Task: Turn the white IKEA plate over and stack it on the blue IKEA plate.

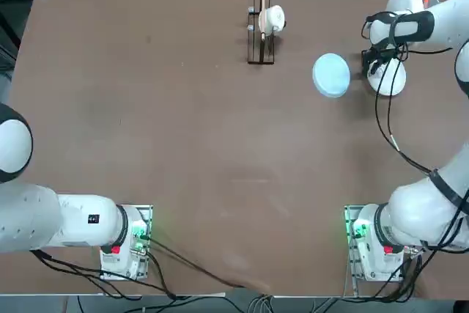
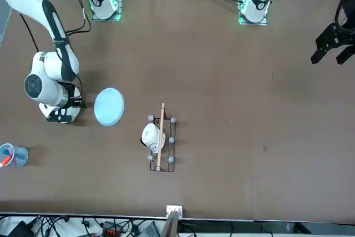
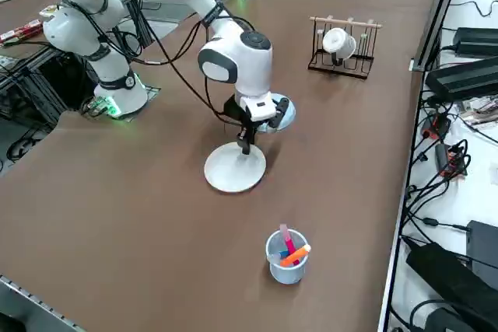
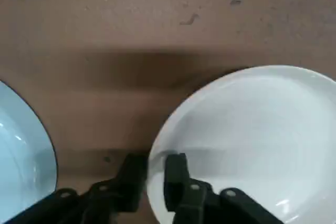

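Here, in the upper right of the overhead view, the right gripper (image 1: 375, 62) reaches down to the near edge of the small round plain white plastic plate (image 1: 390, 78), which lies flat on the brown table (image 1: 183, 144). Just beside it, toward the middle of that picture, lies the small round pale blue plastic plate (image 1: 331, 75); the two plates are close but apart, with a strip of bare table between them.

The wrist camera shows the grip most clearly. The two black fingers (image 4: 176, 174) straddle the white plate's (image 4: 252, 140) rim, one over the hollow inside and one outside on the table side. They look nearly closed on the rim, though whether they already pinch it firmly is hard to tell. The white plate sits hollow side up. An arc of the blue plate (image 4: 23, 150) shows at the picture's edge.

In the side view, at centre frame, the gripper (image 3: 247, 141) stands upright over the white plate's (image 3: 233, 169) far edge, partly hiding the blue plate (image 3: 283, 117).

To do this step well, I judge the fingers should bite deep enough on the thin, shallow rim that it cannot slip. The lift should be high enough to clear the table while rotating, and the plate should not swing into the blue one.
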`<act>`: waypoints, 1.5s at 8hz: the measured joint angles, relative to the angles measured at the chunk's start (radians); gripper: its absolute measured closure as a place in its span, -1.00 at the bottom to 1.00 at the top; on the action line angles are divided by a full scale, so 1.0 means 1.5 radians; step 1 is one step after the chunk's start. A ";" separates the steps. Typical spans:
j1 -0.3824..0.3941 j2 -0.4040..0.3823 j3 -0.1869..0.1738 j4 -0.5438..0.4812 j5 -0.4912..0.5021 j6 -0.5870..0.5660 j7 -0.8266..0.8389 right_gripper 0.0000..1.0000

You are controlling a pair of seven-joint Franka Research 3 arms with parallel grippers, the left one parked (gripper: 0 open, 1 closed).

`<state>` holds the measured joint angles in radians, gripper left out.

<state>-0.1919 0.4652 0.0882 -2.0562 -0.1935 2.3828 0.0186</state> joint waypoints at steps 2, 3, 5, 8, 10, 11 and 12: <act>0.000 -0.003 0.000 0.008 -0.003 -0.017 0.000 0.96; 0.000 -0.002 0.001 0.021 -0.004 -0.042 -0.002 0.96; 0.012 -0.003 0.007 0.083 -0.009 -0.147 -0.057 0.96; 0.051 -0.031 0.027 0.204 0.006 -0.323 -0.080 0.96; 0.053 -0.059 0.050 0.284 0.126 -0.454 -0.091 0.96; 0.051 -0.071 0.050 0.307 0.215 -0.492 -0.119 0.96; 0.044 -0.079 0.048 0.316 0.308 -0.510 -0.157 0.96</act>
<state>-0.1260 0.3461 0.1601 -1.5827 0.2685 1.6179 -0.2165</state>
